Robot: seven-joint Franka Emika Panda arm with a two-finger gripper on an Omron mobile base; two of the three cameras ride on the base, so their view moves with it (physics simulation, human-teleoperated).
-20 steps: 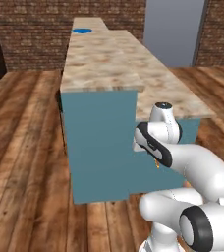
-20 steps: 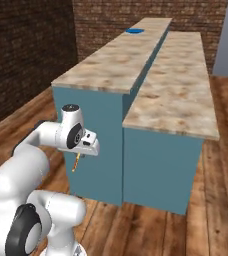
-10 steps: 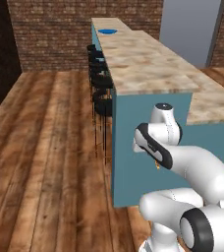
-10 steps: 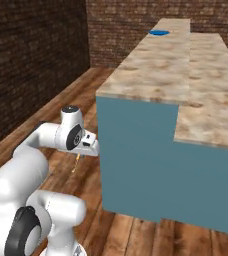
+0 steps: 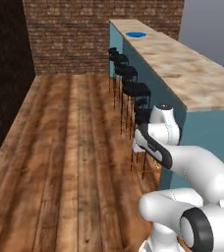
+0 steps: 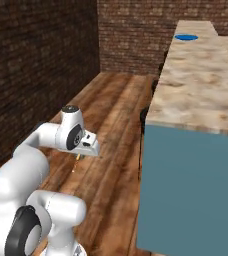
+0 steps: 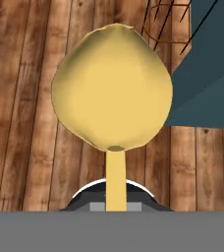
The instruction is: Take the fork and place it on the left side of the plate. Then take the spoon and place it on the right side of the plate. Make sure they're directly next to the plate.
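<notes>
My gripper (image 6: 82, 156) is clamped on the handle of the spoon (image 7: 112, 88), whose rounded yellow bowl stands out ahead of my hand over the wooden floor (image 5: 70, 147), beside the teal side of the counter (image 6: 201, 95). I am carrying it low, just off the near end of that counter, close to the row of black stools (image 5: 133, 91). The plate (image 5: 136, 35) lies flat at the far end of the countertop, well apart from my hand.

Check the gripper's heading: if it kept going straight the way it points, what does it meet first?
The gripper, shut on the spoon, points down at the wood floor; the floor looks first, hit by the spoon's bowl. The blue counter wall lies to one side; depth unclear.
</notes>
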